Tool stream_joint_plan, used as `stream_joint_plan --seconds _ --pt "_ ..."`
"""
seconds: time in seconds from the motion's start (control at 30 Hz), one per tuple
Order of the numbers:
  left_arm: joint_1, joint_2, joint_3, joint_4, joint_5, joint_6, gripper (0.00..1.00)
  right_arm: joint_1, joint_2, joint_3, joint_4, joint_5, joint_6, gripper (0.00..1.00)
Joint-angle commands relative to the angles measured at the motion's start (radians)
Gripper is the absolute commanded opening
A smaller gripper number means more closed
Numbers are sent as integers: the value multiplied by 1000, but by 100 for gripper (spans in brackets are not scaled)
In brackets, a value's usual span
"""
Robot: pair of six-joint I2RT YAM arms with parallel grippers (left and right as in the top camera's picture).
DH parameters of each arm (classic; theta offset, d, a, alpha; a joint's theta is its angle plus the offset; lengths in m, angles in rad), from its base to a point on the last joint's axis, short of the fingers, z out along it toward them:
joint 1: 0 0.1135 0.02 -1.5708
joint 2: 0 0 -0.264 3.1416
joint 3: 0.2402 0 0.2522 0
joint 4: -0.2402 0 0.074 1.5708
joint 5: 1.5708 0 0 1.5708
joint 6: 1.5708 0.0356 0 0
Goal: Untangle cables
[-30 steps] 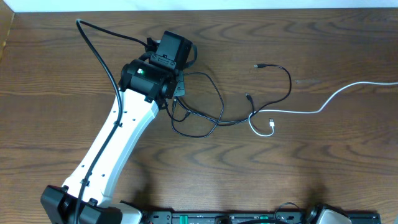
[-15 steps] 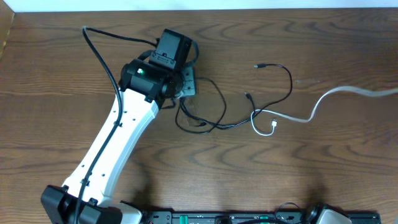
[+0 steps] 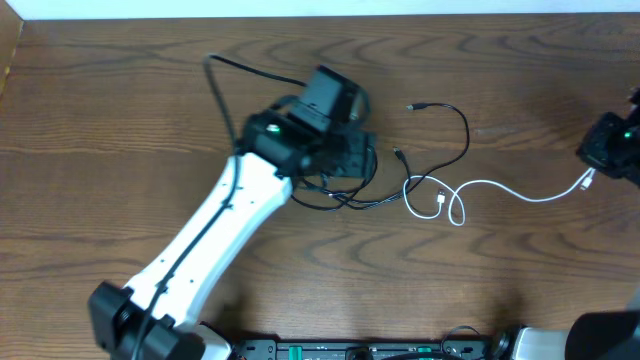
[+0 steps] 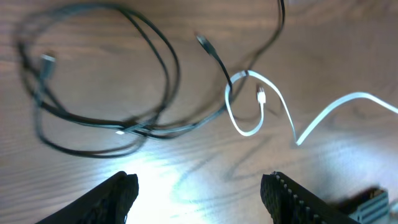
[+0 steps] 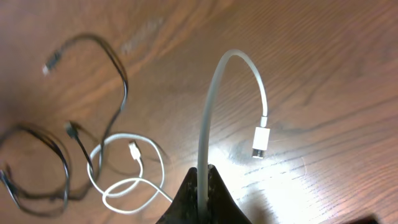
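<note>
Two black cables (image 3: 345,198) lie looped together at mid-table, and one strand (image 3: 463,135) curves off toward the far right. In the left wrist view the black loops (image 4: 134,127) rest on the wood ahead of my left gripper (image 4: 199,196), which is open and empty. From overhead, that left gripper (image 3: 350,160) hovers over the black loops. The white cable (image 3: 500,187) runs from a small coil (image 3: 452,207) to my right gripper (image 3: 592,172). The right gripper (image 5: 202,180) is shut on the white cable (image 5: 211,93) some way behind its plug (image 5: 259,139).
The brown wooden table (image 3: 120,120) ends at a pale wall strip (image 3: 300,8) at the far side. A thick black arm cable (image 3: 250,70) arcs over the left arm. A dark rail (image 3: 380,350) runs along the table's near edge.
My left gripper has opened and swung right, over the black loops, which shifted right. The right gripper has come into view holding the white cable's end, and the white cable now lies slacker.
</note>
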Motion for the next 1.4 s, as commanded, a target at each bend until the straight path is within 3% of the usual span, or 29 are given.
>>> stream_joint_plan --seconds 0.0,0.17,0.3,0.47,0.67,0.97,1.2,1.37 --pt "-53 85 -18 10 10 -2 70 28 51 5 -27 -33 -92 13" --pt "-93 183 -18 48 11 -2 70 46 71 5 -29 -69 -112 58" --pt "-118 232 -18 94 11 -2 69 68 71 5 -31 -153 -155 70" --pt "-136 280 -18 151 11 -6 68 134 71 5 -32 -171 -177 72" --pt "-154 327 -18 196 11 -12 52 162 71 5 -27 -169 -177 72" --pt "-198 423 -18 234 26 -103 50 163 71 5 -27 -169 -176 72" --pt "-231 472 -18 272 25 -165 37 163 71 5 -28 -169 -176 72" --pt "-241 502 -18 283 -11 -164 34 163 71 5 -32 -169 -177 72"
